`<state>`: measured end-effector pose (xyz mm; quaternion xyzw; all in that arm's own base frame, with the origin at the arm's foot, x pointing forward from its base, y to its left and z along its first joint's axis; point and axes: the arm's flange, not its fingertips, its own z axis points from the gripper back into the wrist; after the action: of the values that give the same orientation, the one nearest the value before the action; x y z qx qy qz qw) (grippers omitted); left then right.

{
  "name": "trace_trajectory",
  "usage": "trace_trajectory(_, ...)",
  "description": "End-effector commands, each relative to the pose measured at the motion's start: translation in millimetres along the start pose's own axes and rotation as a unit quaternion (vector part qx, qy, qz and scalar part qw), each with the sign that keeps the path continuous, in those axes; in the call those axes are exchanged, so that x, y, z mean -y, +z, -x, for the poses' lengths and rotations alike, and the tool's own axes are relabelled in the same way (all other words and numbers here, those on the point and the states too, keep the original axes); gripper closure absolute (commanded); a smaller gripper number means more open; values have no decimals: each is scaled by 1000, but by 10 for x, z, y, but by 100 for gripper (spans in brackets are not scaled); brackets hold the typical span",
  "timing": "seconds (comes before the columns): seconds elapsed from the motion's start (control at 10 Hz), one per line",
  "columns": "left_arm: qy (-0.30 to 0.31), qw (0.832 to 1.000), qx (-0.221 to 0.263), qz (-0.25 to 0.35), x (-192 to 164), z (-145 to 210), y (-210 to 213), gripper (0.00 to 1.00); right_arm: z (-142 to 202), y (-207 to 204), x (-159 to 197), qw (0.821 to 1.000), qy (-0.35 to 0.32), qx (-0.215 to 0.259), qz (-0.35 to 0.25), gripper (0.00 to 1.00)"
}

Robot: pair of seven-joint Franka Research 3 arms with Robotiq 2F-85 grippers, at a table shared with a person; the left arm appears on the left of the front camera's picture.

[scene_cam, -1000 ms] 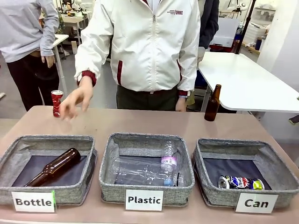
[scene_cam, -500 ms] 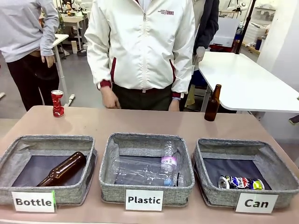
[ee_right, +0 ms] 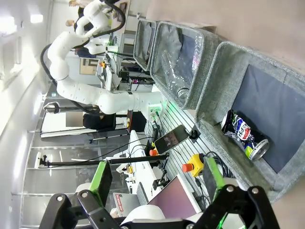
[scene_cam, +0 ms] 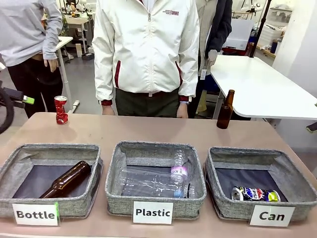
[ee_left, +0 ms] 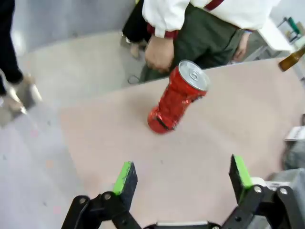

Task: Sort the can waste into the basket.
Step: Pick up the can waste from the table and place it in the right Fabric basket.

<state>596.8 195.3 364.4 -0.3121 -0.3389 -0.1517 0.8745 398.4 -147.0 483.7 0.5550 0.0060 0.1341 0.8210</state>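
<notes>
Pinkish tabletop (scene_cam: 148, 131) carries the crushed red can (scene_cam: 60, 109) upright at its far-left corner, before the left gripper (ee_left: 181, 172), whose jaws are spread. The blue-silver can (scene_cam: 255, 194) lies in the "Can" basket (scene_cam: 214, 163), a brown bottle (scene_cam: 225, 110) standing beyond; the right gripper (ee_right: 156, 175) gapes too.

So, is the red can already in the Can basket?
No, the red can stands on the table at far left, outside the Can basket, which holds the blue-silver can.

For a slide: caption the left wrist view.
Open left gripper faces the crushed red can standing on the table.
</notes>
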Motion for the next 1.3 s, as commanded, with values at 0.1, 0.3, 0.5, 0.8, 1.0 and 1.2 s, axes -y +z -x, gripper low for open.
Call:
trace_trajectory(0.1, -137, 987, 88, 14, 135, 230, -111, 0, 13, 20, -1, 1000, 10, -2, 7, 0)
trace_trajectory(0.3, -150, 972, 180, 10, 216, 225, -34, 0, 13, 20, -1, 1000, 10, -2, 7, 0)
trace_trajectory(0.5, -140, 986, 87, -1, 82, 78, -137, 0, 13, 20, -1, 1000, 10, -2, 7, 0)
trace_trajectory(0.8, -147, 983, 106, -1, 92, 132, -147, 0, 13, 20, -1, 1000, 10, -2, 7, 0)
trace_trajectory(1.0, -186, 980, 76, 3, -129, 217, -462, 0, 13, 20, -1, 1000, 10, -2, 7, 0)
trace_trajectory(1.2, -242, 968, 57, 22, -241, 260, -632, 0, 13, 20, -1, 1000, 10, -2, 7, 0)
